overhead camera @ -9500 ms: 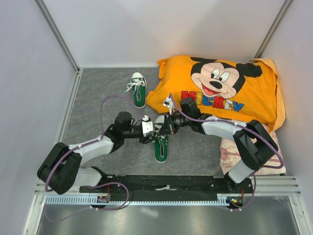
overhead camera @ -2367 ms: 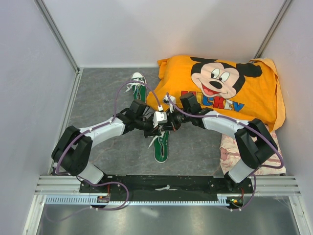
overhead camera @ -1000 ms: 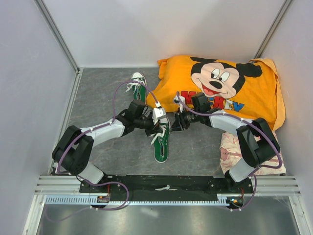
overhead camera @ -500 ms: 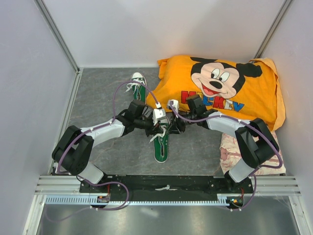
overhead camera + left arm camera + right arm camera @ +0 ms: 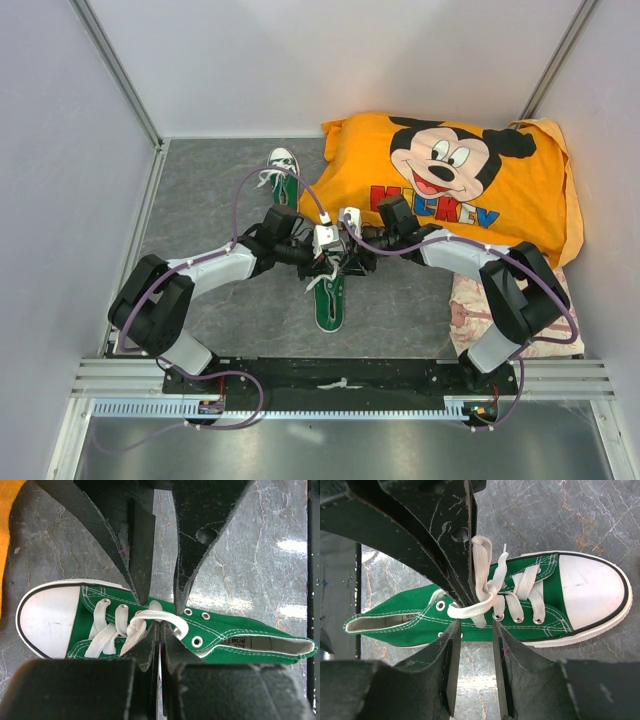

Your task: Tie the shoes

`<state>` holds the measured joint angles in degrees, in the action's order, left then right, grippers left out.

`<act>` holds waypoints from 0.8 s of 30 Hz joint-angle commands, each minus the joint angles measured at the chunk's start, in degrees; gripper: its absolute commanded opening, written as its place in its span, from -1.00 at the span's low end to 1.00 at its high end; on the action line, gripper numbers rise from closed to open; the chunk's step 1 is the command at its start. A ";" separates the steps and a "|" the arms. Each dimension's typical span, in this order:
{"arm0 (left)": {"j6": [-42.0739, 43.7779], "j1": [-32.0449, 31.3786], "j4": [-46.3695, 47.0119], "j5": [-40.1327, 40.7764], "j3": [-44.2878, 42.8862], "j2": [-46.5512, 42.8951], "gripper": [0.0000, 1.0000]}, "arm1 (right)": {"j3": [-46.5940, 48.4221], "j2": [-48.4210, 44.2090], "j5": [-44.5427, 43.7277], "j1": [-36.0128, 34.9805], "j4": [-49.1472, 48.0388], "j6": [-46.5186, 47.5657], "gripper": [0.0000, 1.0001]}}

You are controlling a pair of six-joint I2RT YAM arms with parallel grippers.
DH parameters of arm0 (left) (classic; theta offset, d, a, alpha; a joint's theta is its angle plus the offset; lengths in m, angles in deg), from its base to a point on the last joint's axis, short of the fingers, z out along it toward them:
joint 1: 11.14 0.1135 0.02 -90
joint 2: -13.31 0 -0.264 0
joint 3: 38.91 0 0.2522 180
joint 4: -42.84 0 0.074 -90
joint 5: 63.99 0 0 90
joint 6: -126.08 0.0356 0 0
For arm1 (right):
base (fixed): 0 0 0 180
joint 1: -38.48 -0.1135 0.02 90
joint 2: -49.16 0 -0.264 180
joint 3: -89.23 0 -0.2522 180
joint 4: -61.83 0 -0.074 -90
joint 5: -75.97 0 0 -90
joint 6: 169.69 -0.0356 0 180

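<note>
One green shoe lies mid-table with its white toe cap toward the pillow; the other shoe lies farther back left. Both grippers meet over the near shoe's laces. My left gripper is shut, pinching a white lace that runs up along its fingers. A lace loop lies across the eyelets. My right gripper is open, its tips just beside that loop with nothing between them. In the left wrist view the shoe lies on its sole.
A big orange Mickey Mouse pillow fills the back right, close behind the right arm. A pinkish cloth lies at the right by the right arm's base. Grey walls close in left and right; a metal rail runs along the front.
The right gripper has opened partway at the near shoe's laces, facing the left gripper. The left gripper has closed on the lace, hardly moving.
</note>
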<state>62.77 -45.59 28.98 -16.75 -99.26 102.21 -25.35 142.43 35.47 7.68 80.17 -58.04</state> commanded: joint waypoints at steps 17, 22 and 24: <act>5.03 0.27 -1.48 -3.73 -1.75 0.66 -0.97 | 2.83 0.51 2.71 -1.80 0.34 6.92 -0.69; 4.86 0.36 -1.48 -3.73 -1.84 0.92 -0.97 | 3.01 0.24 2.45 -1.98 0.60 5.95 -1.00; 4.33 0.44 -1.48 -3.38 -1.93 0.75 -0.88 | 3.01 -0.11 2.19 -1.98 0.78 5.69 -1.00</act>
<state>65.94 -45.25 27.72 -19.20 -99.31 102.54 -24.59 142.91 35.69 6.48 81.26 -53.32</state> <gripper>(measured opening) 0.028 0.007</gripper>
